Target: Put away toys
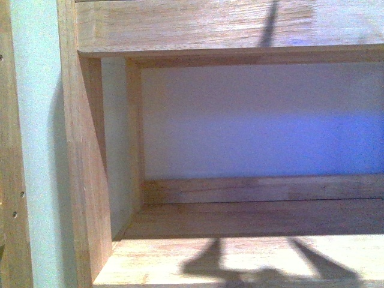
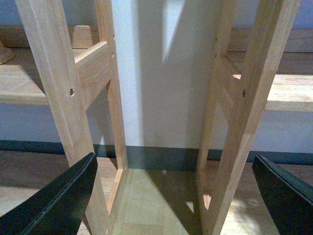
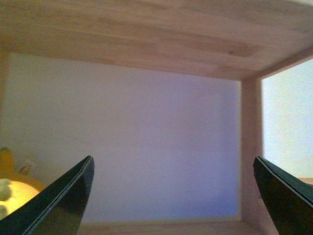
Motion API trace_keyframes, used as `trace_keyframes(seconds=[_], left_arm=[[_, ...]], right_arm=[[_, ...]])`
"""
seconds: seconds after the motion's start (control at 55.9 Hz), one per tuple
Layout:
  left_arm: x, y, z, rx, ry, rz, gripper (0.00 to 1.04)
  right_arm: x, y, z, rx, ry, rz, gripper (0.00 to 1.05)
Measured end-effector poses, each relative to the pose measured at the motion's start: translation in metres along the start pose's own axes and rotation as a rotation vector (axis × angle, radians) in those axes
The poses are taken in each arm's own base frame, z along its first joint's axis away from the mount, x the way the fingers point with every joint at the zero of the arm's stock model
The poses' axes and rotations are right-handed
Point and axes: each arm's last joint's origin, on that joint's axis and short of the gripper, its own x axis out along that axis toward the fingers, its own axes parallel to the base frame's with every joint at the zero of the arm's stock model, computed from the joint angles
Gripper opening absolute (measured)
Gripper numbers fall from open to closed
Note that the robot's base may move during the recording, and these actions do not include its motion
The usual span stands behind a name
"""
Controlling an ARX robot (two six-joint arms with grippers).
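So here's where we're at: the front view is basically all shelf (image 1: 240,252), a bare wooden bay with a pale back wall, and neither of our arms is in it, just their shadows on the board at about 6 o'clock.

The toy (image 3: 14,191) only turns up in the right wrist view, poking in around 8 o'clock: a yellow-orange plush lump with something pale on it. It looks to be sitting inside the shelf bay against the back wall, though we can't see what it rests on. Most of it is cut off by the frame edge and by the finger in front of it.

Our right gripper (image 3: 173,196) is spread wide with nothing between the fingers, pointing into the bay under the upper board. Our guess is that it's open because the toy is already parked in there, so this could be the let-go or pull-out step.

Our left gripper (image 2: 173,196) is spread just as wide and empty, aimed at the gap between two wooden frames (image 2: 73,98) with floor below. It seems to be hanging back out of the way.

Main risk we'd flag is clipping the toy while backing out.
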Motion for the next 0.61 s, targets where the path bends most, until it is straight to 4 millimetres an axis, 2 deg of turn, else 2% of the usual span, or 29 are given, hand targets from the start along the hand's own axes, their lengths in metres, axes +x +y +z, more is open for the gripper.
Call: trace_keyframes(seconds=[0.107,0.215,0.322,0.447,0.608], left_arm=[[0.000,0.000,0.000,0.000,0.000,0.000,0.98],[0.000,0.000,0.000,0.000,0.000,0.000,0.98],[0.000,0.000,0.000,0.000,0.000,0.000,0.98],[0.000,0.000,0.000,0.000,0.000,0.000,0.98],[0.000,0.000,0.000,0.000,0.000,0.000,0.98]], right_arm=[[-0.017,-0.026,0.005,-0.008,-0.008,-0.041,0.98],[-0.036,-0.061,0.012,-0.033,-0.009,-0.107,0.98],[-0.043,-0.084,0.017,-0.054,-0.027,-0.143,0.98],[-0.046,-0.098,0.015,-0.084,-0.043,-0.162,0.98],[-0.049,-0.108,-0.008,-0.134,0.015,-0.135,0.98]])
